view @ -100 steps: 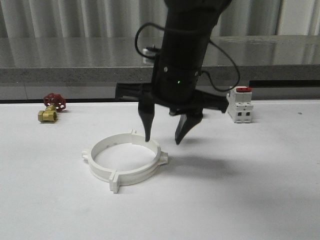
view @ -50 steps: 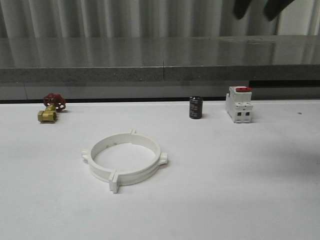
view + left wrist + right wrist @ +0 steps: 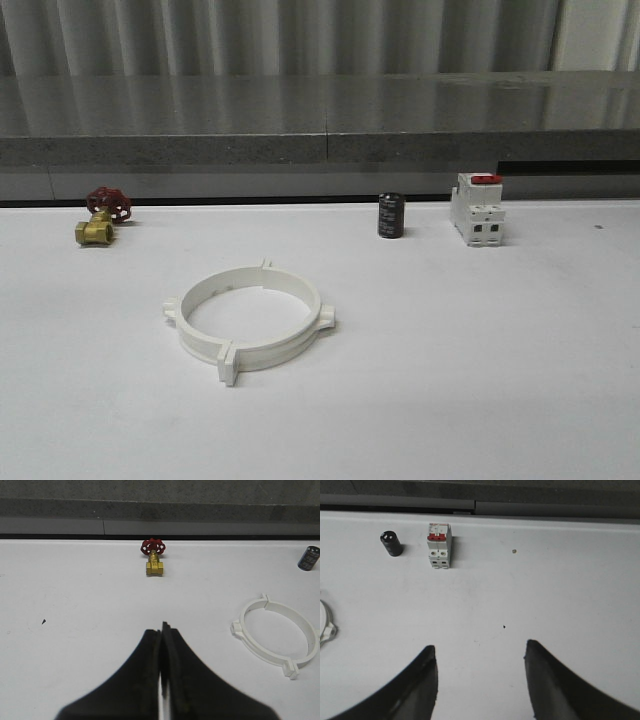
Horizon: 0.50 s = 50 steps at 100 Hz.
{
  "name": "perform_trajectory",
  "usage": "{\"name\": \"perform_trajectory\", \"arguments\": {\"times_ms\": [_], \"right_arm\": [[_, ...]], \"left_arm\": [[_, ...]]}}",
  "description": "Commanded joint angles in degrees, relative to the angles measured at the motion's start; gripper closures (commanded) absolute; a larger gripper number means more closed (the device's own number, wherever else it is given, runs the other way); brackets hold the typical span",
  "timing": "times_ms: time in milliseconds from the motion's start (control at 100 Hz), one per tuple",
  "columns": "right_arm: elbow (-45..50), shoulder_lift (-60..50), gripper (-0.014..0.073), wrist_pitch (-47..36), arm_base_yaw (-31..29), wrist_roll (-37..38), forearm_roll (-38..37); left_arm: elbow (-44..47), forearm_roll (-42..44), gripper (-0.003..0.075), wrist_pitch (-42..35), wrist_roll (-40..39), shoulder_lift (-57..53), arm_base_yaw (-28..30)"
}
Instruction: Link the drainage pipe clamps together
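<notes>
— What's the room like from where you stand?

— A plain white table (image 3: 480, 380), matte, with a few tiny dark specks on it. Behind it runs a grey speckled stone ledge (image 3: 200, 125), glossy enough on top to reflect the pale pleated curtain (image 3: 250, 35) hanging at the back.

— And the pipe clamps?

— The two white pipe clamps (image 3: 250, 318) lie flat on the table, left of the middle and toward the near side, their ends meeting so they form one wide ring with small lugs sticking out around the outside. Nothing touches them. From the left wrist camera the ring (image 3: 276, 635) lies off to one side of the fingers, well apart from them.

— What else is on the table?

— Along the far edge: a small brass valve (image 3: 100, 218) with a red handwheel on the left, a short black cylinder (image 3: 391, 215) near the middle, and just right of it a white switch (image 3: 477, 209) with a red top. All stand well apart from the ring.

— The claws?

— The left gripper (image 3: 163, 645) has its two dark fingers pressed together with nothing between them, above bare table. The right gripper (image 3: 480, 675) is partly open, also holding nothing, with bare table under it and the switch and the cylinder farther off.
</notes>
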Motion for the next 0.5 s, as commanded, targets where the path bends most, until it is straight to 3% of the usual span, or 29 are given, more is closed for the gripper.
{"name": "perform_trajectory", "arguments": {"times_ms": [0, 270, 360, 490], "right_arm": [[2.95, -5.13, 0.0191, -1.96, -0.37, -0.75, -0.72], [16.44, -19.99, 0.0207, 0.66, -0.37, -0.69, -0.72], [19.48, -23.82, 0.0288, 0.66, -0.37, -0.69, -0.72], [21.94, -27.29, 0.0486, 0.55, -0.37, -0.69, -0.77]], "left_arm": [[-1.39, -0.61, 0.0741, -4.54, -0.02, 0.41, 0.14], [-1.39, -0.61, 0.0741, -4.54, -0.02, 0.41, 0.14], [-1.39, -0.61, 0.0741, -4.54, -0.02, 0.41, 0.14], [-1.39, -0.61, 0.0741, -4.54, -0.02, 0.41, 0.14]]}}
